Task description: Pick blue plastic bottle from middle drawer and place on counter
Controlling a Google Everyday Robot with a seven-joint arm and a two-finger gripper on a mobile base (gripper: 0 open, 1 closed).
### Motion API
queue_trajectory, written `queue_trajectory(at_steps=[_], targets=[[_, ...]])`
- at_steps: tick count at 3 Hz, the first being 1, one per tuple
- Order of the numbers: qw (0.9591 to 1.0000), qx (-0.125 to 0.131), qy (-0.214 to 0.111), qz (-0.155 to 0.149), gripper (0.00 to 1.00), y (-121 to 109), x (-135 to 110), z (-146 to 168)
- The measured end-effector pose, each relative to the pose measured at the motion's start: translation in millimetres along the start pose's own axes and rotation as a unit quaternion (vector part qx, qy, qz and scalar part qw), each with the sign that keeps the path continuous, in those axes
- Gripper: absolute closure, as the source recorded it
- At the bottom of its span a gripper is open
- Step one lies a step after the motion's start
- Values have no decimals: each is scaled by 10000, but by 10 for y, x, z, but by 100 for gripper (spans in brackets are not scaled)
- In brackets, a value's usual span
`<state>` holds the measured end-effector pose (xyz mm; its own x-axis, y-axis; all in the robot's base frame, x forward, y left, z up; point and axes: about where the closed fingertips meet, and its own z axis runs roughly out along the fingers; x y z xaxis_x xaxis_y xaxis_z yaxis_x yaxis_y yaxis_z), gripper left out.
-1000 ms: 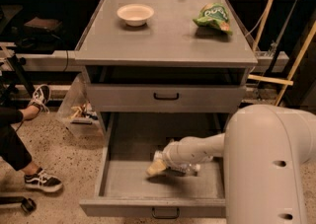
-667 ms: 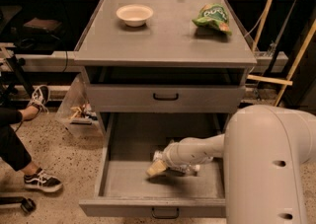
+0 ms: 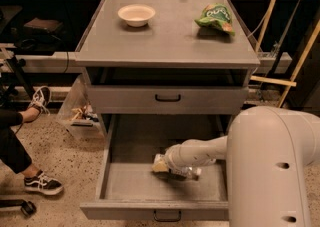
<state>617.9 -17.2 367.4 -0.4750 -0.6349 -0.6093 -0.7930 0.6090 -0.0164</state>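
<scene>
The middle drawer (image 3: pixel 125 186) stands pulled open, showing its flat grey floor. The blue plastic bottle (image 3: pixel 192 172) lies on its side on that floor, mostly hidden under my arm; its right end shows past the wrist. My gripper (image 3: pixel 161 166) is down inside the drawer at the bottle's left end, with the white arm reaching in from the right. The counter (image 3: pixel 167 36) is the grey cabinet top above.
A white bowl (image 3: pixel 136 14) and a green snack bag (image 3: pixel 216 17) lie on the counter. The upper drawer front (image 3: pixel 167 99) is closed. A person's leg and shoes (image 3: pixel 42 183) are on the floor at left, next to a clear bin (image 3: pixel 80 116).
</scene>
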Motion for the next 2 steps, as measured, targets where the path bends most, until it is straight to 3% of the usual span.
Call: queue_trajectory(at_steps=[1, 2], targets=[[10000, 1, -1, 0, 65, 0, 0, -1], [9995, 234, -164, 150, 88, -164, -69, -181]])
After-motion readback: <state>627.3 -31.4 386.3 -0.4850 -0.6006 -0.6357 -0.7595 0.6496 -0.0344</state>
